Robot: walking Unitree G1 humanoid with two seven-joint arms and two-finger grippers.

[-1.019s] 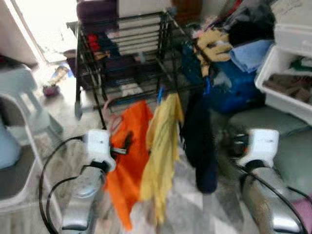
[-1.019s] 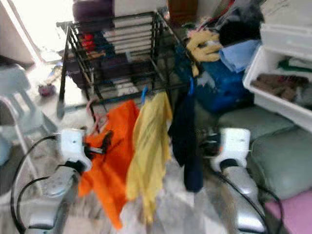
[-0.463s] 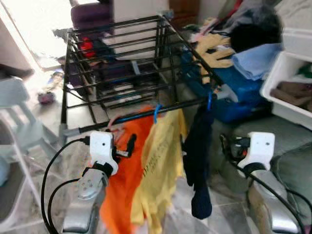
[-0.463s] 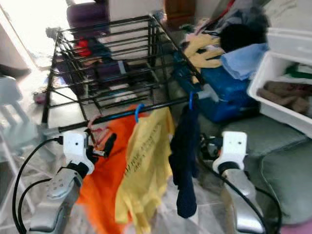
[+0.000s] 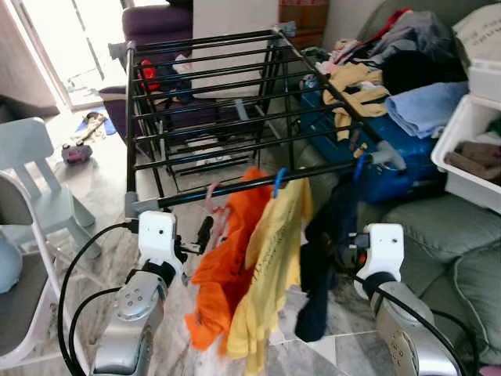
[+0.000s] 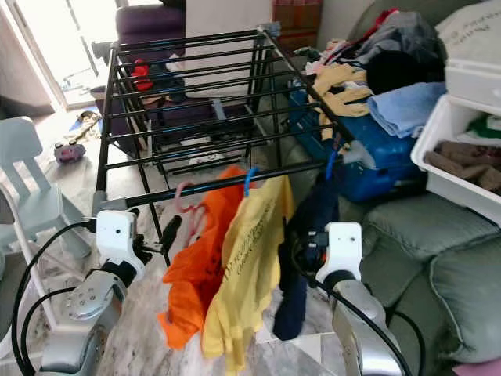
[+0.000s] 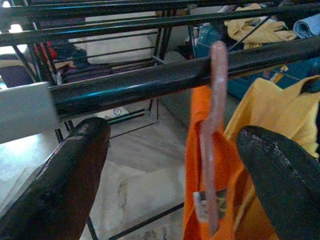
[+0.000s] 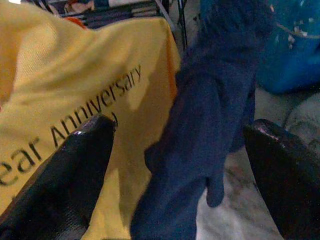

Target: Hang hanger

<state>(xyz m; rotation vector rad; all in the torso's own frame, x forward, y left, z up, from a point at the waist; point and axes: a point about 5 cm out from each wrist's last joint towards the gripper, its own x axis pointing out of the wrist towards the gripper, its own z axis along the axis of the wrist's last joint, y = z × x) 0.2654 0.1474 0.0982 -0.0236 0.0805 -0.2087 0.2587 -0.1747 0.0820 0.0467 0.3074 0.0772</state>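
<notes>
Rack: black drying rack (image 5: 211,86) right in front of me, three garments hanging off its near rail (image 7: 150,80).

Hanger: the pink hanger (image 7: 212,130) is hooked over that near rail with the orange shirt (image 5: 227,266) on it. Looks seated to me, so I'd call the hang basically done.

Neighbours: yellow shirt (image 5: 270,274) on a blue hook just beside it, then a navy garment (image 8: 210,135) further along. All three crowd each other.

Left gripper (image 7: 170,170): fingers wide apart, holding nothing — the hanger neck sits in the gap between them without touching either one, just below the rail.

Right gripper (image 8: 175,175): also spread wide and empty, pointed at the yellow and navy cloth, not doing any work.

Handling: thin plastic hanger, so I'm guessing light, stiff and a bit slick, and it'll swing on the rail at the slightest nudge. The shirt is soft and floppy — useless as a handle.

Where to grab: if it needs reseating I'd pinch the neck just under the hook, where the left fingers already bracket it.

Risk: backing out crooked could clip the hook and knock it off.
</notes>
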